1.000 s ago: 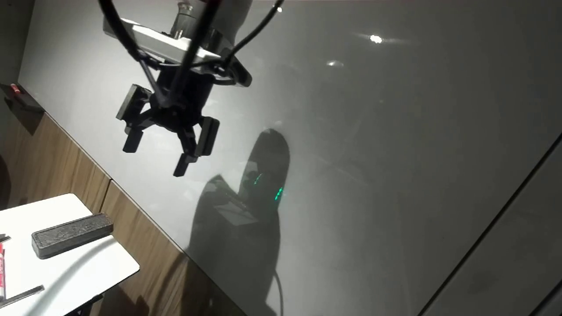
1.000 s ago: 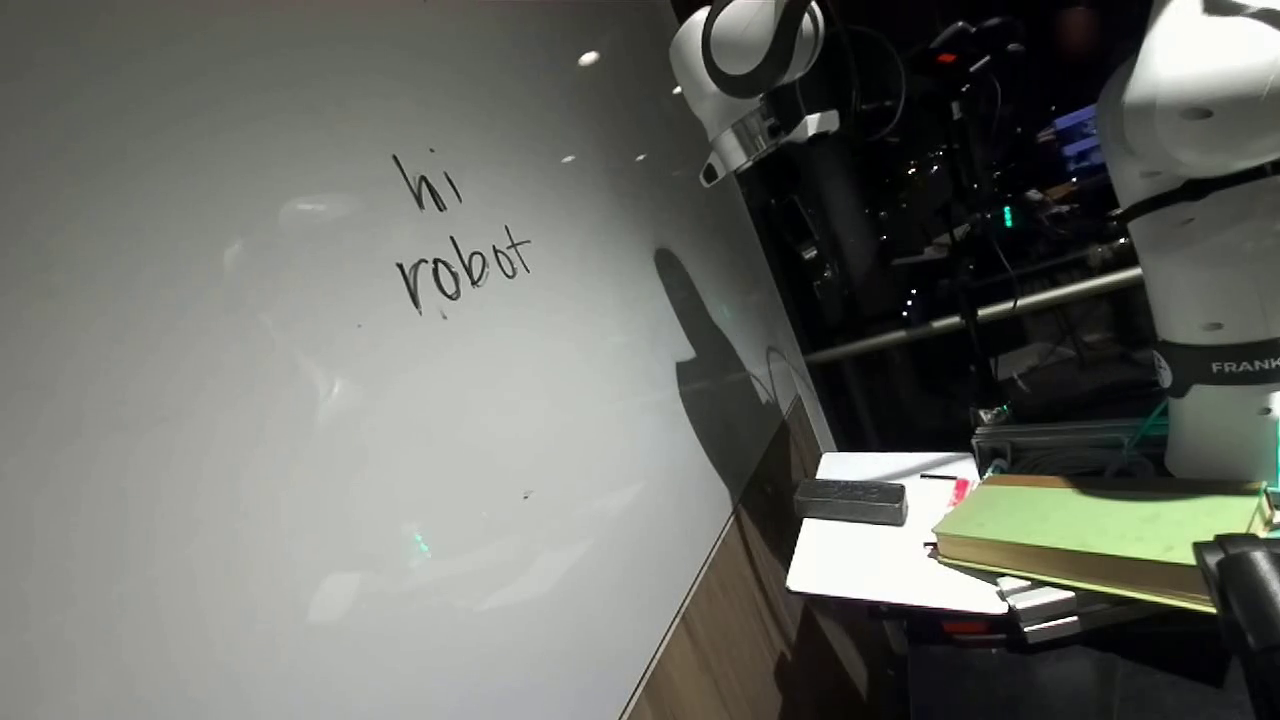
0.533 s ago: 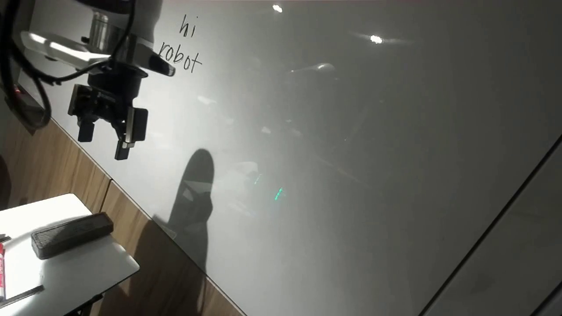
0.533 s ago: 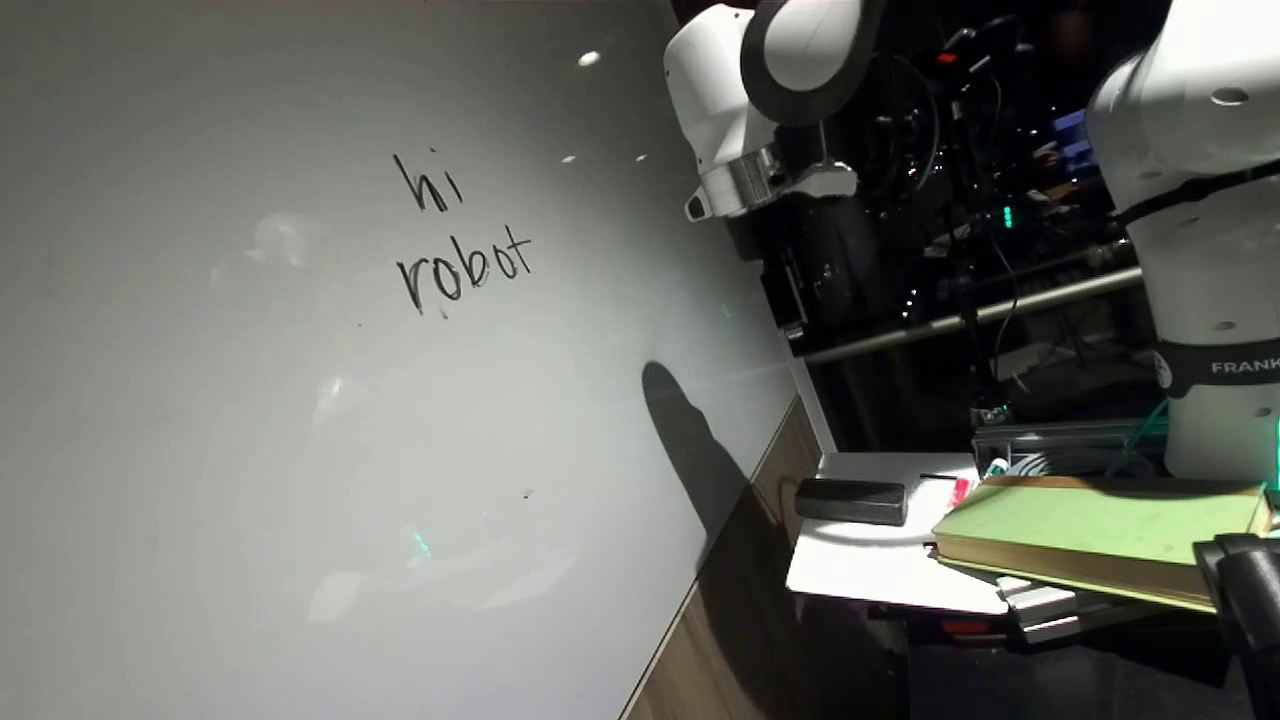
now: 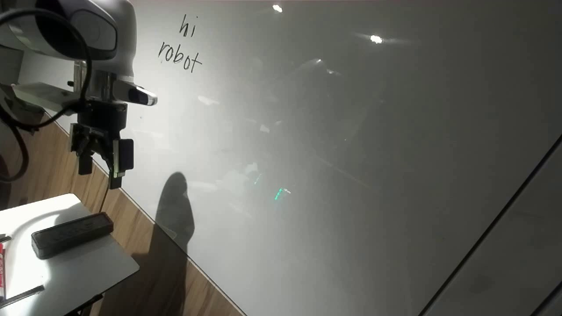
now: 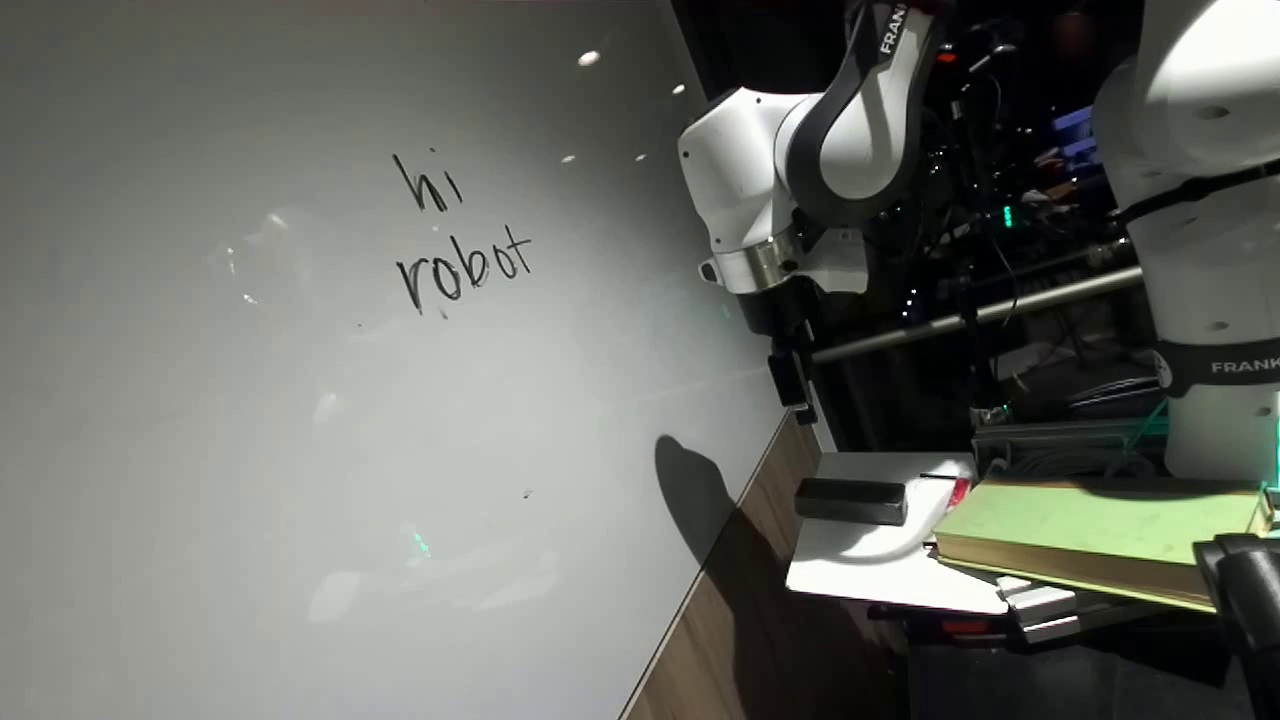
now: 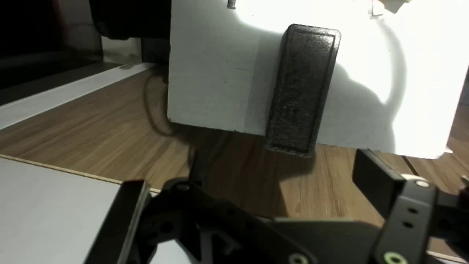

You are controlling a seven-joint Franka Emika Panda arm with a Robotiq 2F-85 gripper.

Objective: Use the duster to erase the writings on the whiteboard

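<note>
white tabletop [image 5: 103,262] | duster [image 5: 72,235], one end past edge | dark strip [image 5: 22,296] | red-and-white item [image 5: 1,270], partly visible

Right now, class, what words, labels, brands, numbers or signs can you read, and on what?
"hi": the whiteboard
"robot": the whiteboard
"FRANK", cut off, beside a round logo: dark band low on the robot arm
"FRAN", sideways: another dark band, higher up
Too small or blurred: markings on the duster and red marker.
</note>
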